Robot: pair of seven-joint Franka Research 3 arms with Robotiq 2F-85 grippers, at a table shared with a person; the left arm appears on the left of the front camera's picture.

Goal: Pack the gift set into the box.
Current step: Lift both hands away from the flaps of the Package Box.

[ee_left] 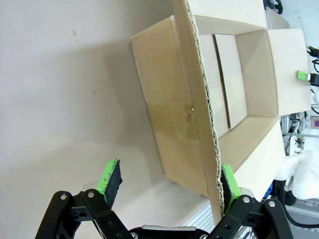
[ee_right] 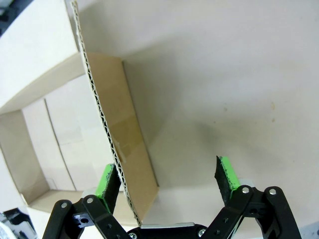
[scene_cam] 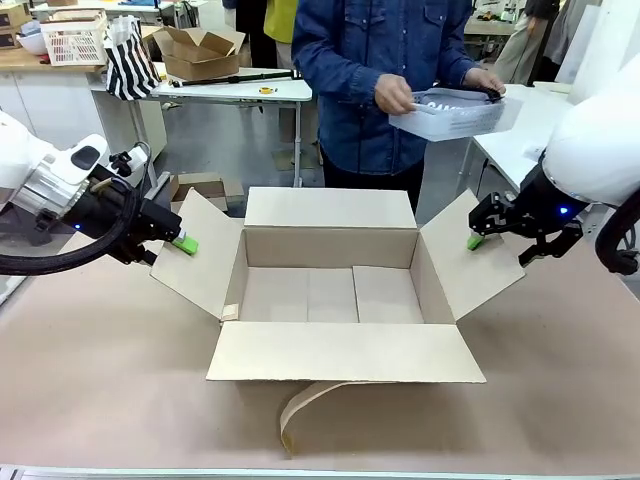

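The box (scene_cam: pixel 330 290) is sitting empty between my hands, my left hand (scene_cam: pixel 178 240) and right hand (scene_cam: pixel 478 238) each gaping wide around a side flap's edge, while the gift set (scene_cam: pixel 445 112) is waiting beyond, unpacked, in the person's hands (scene_cam: pixel 398 95).

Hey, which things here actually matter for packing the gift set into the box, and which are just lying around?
Part of the job:
- the box, open on the table
- the gift set, in the person's hands
- left gripper and right gripper, open, at the side flaps

Just lying about:
- smaller cardboard carton on the far table
- striped bag
- white basket
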